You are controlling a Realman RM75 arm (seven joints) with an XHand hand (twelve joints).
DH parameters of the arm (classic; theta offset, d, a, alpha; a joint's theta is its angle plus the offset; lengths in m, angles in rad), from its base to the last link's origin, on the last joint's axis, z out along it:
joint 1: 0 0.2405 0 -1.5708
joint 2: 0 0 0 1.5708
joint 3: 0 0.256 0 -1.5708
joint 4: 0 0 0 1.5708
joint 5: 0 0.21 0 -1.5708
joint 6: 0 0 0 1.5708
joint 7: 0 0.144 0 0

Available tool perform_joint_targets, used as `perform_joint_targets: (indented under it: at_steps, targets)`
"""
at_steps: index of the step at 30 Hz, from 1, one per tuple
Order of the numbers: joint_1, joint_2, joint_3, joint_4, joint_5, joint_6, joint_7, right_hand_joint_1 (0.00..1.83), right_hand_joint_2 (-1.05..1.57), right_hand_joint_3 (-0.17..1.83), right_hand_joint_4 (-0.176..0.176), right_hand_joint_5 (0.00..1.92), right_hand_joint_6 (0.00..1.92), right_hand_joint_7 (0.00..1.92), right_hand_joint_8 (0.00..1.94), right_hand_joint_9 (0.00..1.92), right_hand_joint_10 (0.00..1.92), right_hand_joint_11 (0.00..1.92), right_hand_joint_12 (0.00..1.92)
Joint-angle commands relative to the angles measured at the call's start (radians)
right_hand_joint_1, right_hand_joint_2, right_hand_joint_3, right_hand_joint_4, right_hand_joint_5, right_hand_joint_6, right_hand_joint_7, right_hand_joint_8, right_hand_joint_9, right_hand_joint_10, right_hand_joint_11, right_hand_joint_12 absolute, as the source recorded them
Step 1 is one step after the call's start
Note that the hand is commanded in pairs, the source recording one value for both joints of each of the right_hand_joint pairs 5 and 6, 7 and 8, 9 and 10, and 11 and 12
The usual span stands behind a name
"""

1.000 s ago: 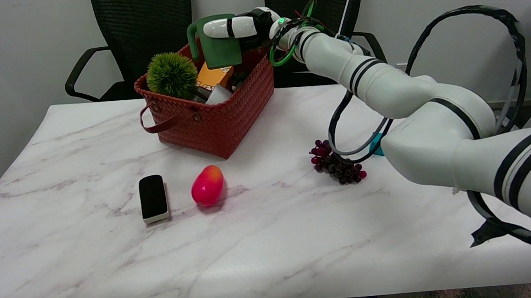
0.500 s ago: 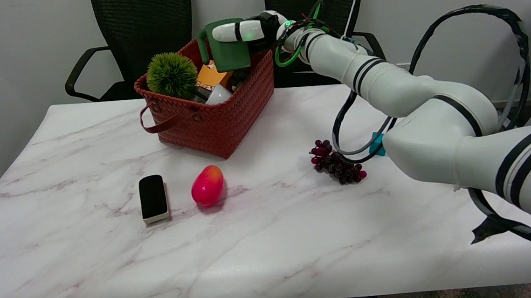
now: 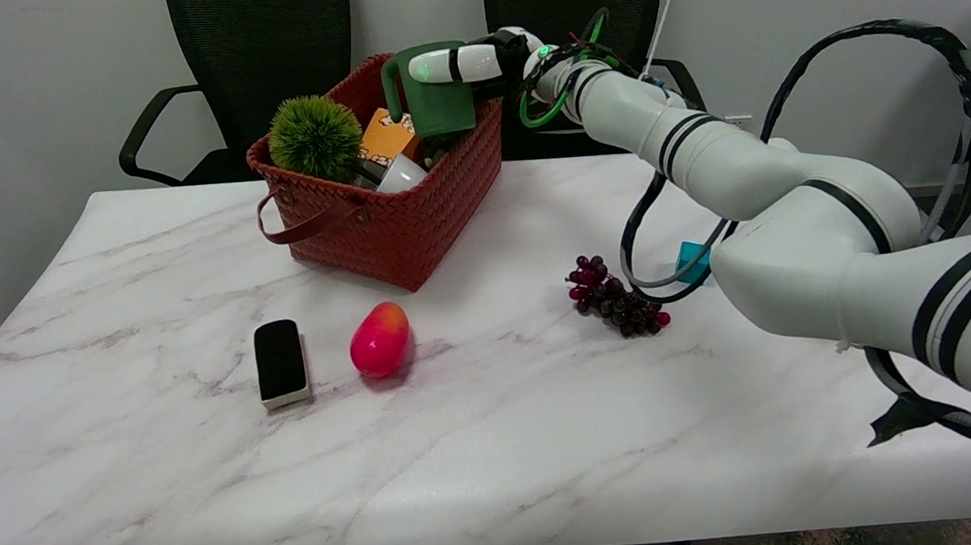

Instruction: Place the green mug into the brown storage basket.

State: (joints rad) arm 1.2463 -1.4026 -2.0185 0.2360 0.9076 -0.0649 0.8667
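My right hand [image 3: 475, 64] grips the green mug [image 3: 432, 97] from its right side, with white fingers lying across the mug's upper part. The mug stands roughly upright with its handle to the left, and its lower part dips inside the far right end of the brown woven basket [image 3: 413, 213]. The basket sits at the back of the table and holds a green spiky ball [image 3: 315, 139], an orange box [image 3: 386, 138] and a white object [image 3: 400, 174]. Whether the mug rests on the basket's contents is hidden by the rim.
On the marble table in front of the basket lie a black-and-white eraser block [image 3: 280, 362], a red-pink mango-like fruit [image 3: 381, 340] and a bunch of dark grapes [image 3: 615, 298]. Two black chairs stand behind the table. My arm's cables loop above the right side.
My right hand has carried the mug to the right and down, from above the basket's far rim to partly inside its far right end. The other objects have stayed put.
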Motion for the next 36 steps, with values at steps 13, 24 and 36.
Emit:
perform_joint_targets:
  at_steps: [13, 24, 36]
  targets:
    - [-0.028, 0.028, 0.003, 0.049, 0.074, 0.004, -0.064, 1.22, 0.42, 1.10, 0.000, 0.69, 0.69, 0.54, 0.54, 0.28, 0.28, 0.35, 0.35]
    - [-0.032, 0.028, -0.004, 0.062, 0.105, 0.004, -0.066, 1.18, 0.25, 1.13, 0.000, 0.56, 0.56, 0.31, 0.31, 0.03, 0.03, 0.00, 0.00]
    - [-0.040, 0.030, -0.004, 0.065, 0.106, 0.002, -0.066, 1.14, 0.03, 1.01, 0.000, 0.25, 0.25, 0.20, 0.20, 0.00, 0.00, 0.00, 0.00]
